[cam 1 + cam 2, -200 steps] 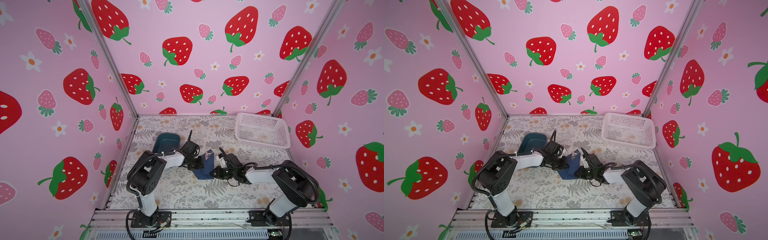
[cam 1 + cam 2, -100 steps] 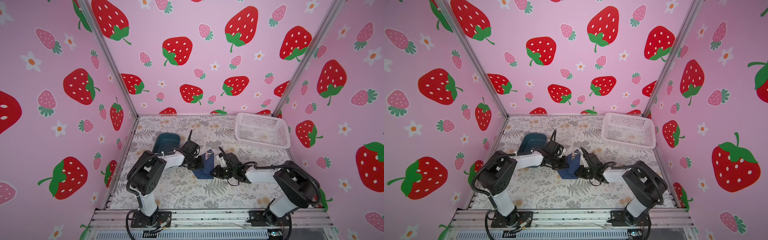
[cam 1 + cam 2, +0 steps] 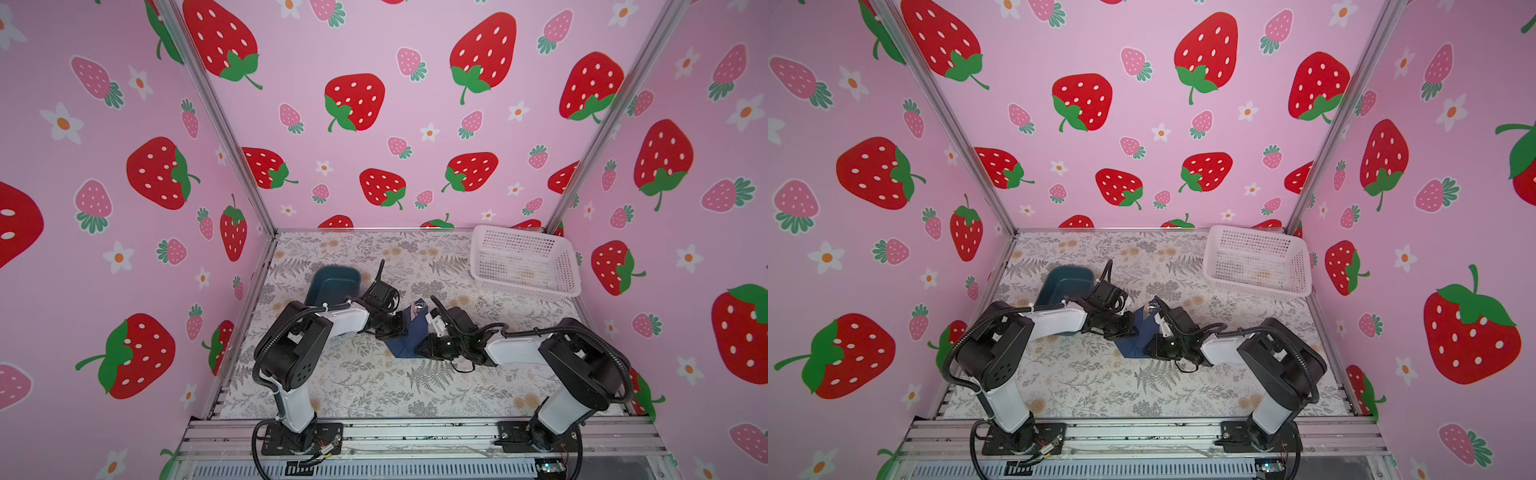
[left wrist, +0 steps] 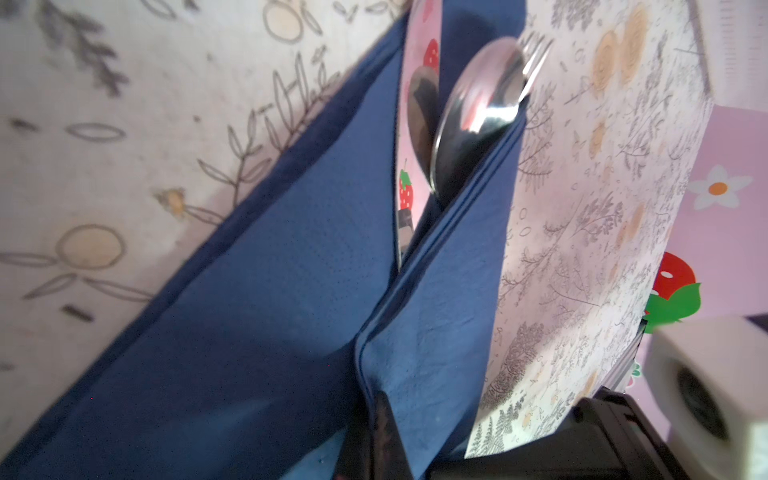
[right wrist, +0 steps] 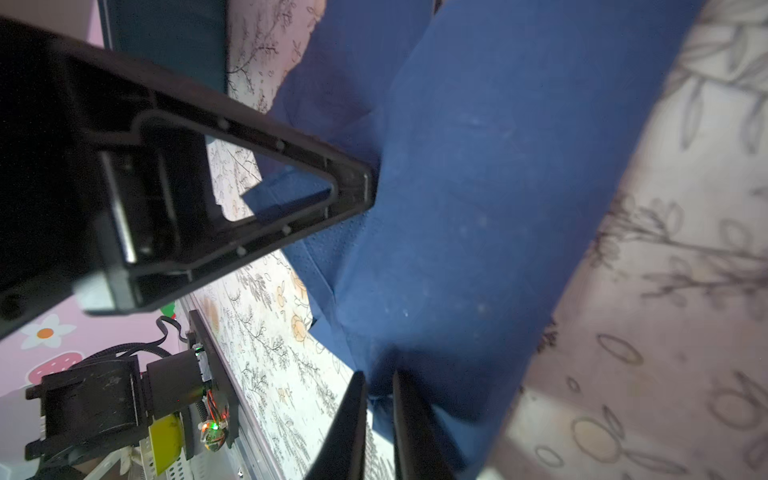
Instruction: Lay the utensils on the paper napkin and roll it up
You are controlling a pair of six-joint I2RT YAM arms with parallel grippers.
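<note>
- Beside the tub (image 3: 332, 286), in both top views: the napkin (image 3: 409, 343) lies partly folded on the table (image 3: 374, 386). The left gripper (image 3: 400, 329) meets it on the tub side, the right gripper (image 3: 424, 347) on the side away from the tub. The utensils (image 3: 418, 308) stick out of one end.
- Left wrist view: the left gripper's jaws are together, pinching a raised fold of the napkin. A spoon (image 4: 478, 116) and a fork (image 4: 536, 52) lie in the crease.
- Right wrist view: the right gripper's jaws are nearly together, not yet clamped, at the napkin's edge.
</note>
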